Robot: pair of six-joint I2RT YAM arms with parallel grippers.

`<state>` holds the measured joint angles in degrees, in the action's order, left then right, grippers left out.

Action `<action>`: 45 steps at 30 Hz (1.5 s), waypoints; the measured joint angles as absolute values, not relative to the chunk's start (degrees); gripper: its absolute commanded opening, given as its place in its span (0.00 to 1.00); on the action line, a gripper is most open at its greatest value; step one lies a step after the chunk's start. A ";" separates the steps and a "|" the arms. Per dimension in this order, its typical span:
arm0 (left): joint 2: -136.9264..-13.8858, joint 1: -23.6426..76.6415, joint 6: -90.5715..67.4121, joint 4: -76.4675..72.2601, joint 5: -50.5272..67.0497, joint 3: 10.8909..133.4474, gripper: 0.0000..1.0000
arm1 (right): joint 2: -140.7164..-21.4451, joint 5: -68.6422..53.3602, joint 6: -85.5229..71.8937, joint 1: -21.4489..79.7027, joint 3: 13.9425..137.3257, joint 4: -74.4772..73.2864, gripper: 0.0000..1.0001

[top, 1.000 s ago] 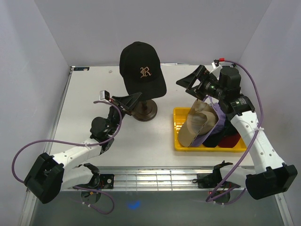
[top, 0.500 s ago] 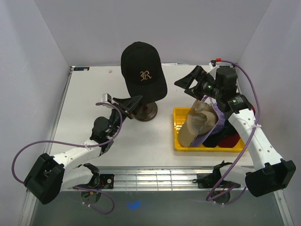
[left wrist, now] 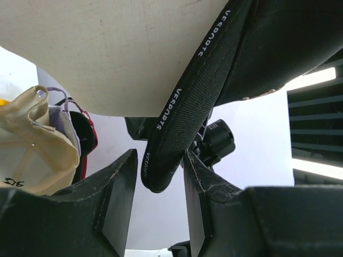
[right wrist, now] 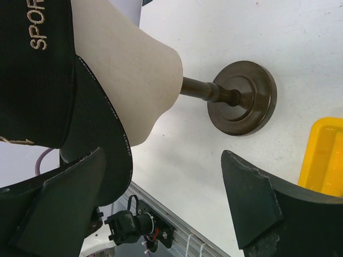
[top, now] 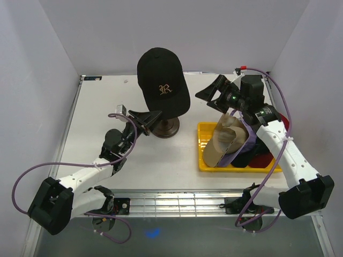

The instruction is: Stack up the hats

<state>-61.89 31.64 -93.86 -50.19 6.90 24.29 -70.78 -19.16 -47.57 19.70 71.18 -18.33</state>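
A black cap (top: 161, 75) with a tan logo sits on the beige mannequin head. My left gripper (top: 153, 115) is open just under the cap's brim. In the left wrist view the brim tip (left wrist: 182, 107) hangs between my gripper's (left wrist: 159, 156) jaws, close to the right finger, with a gap to the left one. My right gripper (top: 206, 99) is open and empty, just right of the cap. Its wrist view (right wrist: 162, 155) shows the cap (right wrist: 48, 69) at the left. A tan cap (top: 222, 142), a lavender cap (top: 237, 154), a dark cap (top: 251, 154) and a red cap (top: 262, 159) lie piled in the yellow tray (top: 206, 167).
The mannequin head (right wrist: 134, 80) stands on a dark round base (top: 167, 127) at the table's middle back. The yellow tray is at the right, under my right arm. Walls close the table on three sides.
My right gripper has moved left, closer to the black cap. The cap has shifted a little on the head, its logo now lower. My left gripper has moved down under the brim.
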 measured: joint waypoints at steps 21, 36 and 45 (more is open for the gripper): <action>-59.57 20.93 -91.26 -34.35 20.03 31.09 0.47 | -69.23 -14.02 -47.68 24.40 68.31 -15.29 0.85; -56.45 18.44 -84.82 -20.75 22.59 36.80 0.53 | -67.77 -11.99 -47.64 25.63 67.66 -15.00 0.80; -56.40 18.28 -78.15 -8.47 24.40 44.25 0.54 | -67.31 -11.60 -47.64 25.91 67.64 -15.00 0.80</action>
<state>-56.40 18.28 -78.15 -8.47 24.40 44.25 -67.31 -11.60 -47.64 25.91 67.64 -15.00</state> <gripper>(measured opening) 0.540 0.806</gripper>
